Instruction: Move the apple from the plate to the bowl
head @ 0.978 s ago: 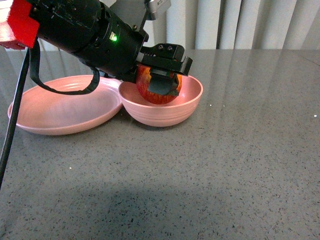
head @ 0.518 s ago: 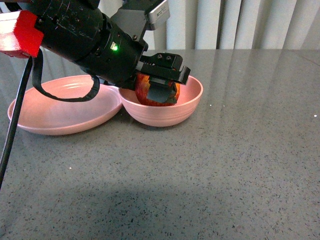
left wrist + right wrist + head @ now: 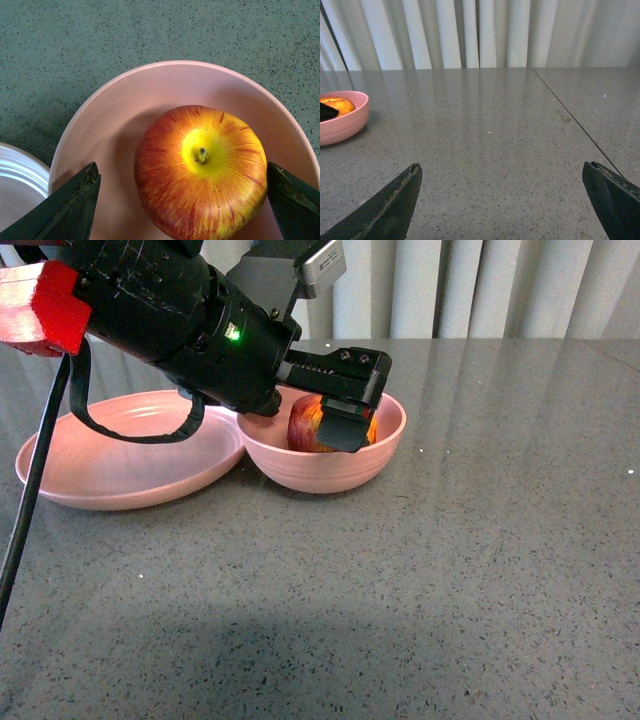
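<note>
The round red apple with yellow-orange streaks [image 3: 305, 428] sits inside the deep round pink bowl [image 3: 320, 468], with its yellowish stem dimple turned up; from the front only a part of it shows, because one black finger [image 3: 345, 430] of the left gripper [image 3: 338, 418] stands before it. The other finger's tip shows in that view, left of the apple. In the left wrist view the left gripper is released; its two dark fingers stand wide on both sides of the apple; one is clearly apart from it, and the other is just beside it, so I cannot tell if it touches. The bowl stands toward the far middle part of the grey speckled stone desk [image 3: 400, 590]; it touches the wide shallow oval pink plate [image 3: 120, 455] on its left, whose far rim the black arm covers. The right gripper [image 3: 502, 167] is also spread open over bare desk; there the bowl is cut off at the picture's edge.
</note>
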